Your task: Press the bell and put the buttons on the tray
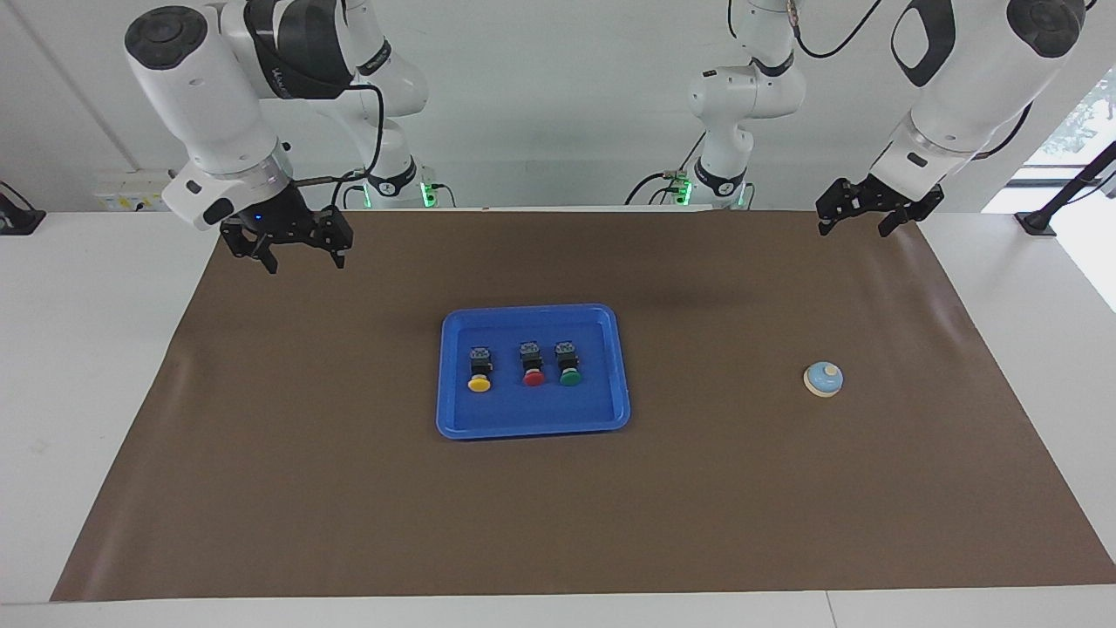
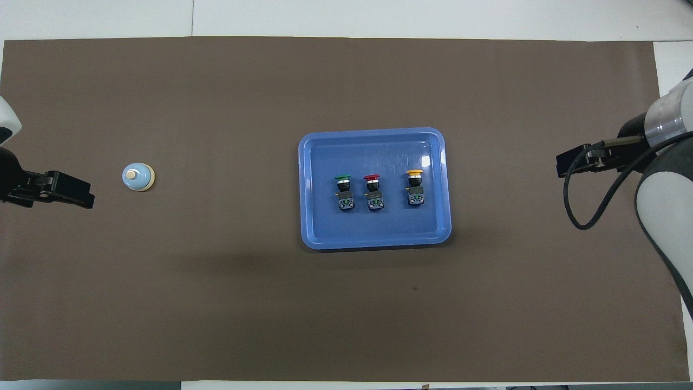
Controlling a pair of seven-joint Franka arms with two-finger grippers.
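- All three buttons (image 1: 521,364) lie in the tray (image 1: 532,426); they look light and rigid, so grip the black bodies.
- Bell (image 1: 823,379) sits toward the left arm's end; tap its knob.
- Left gripper (image 1: 873,208) and right gripper (image 1: 288,241) hang released, holding nothing.

Both hands hang raised over the worktop's (image 1: 288,453) ends, fingers spread. Between them only the tray (image 1: 533,425) with its buttons (image 1: 524,364) and the bell (image 1: 823,379) stand in the way.
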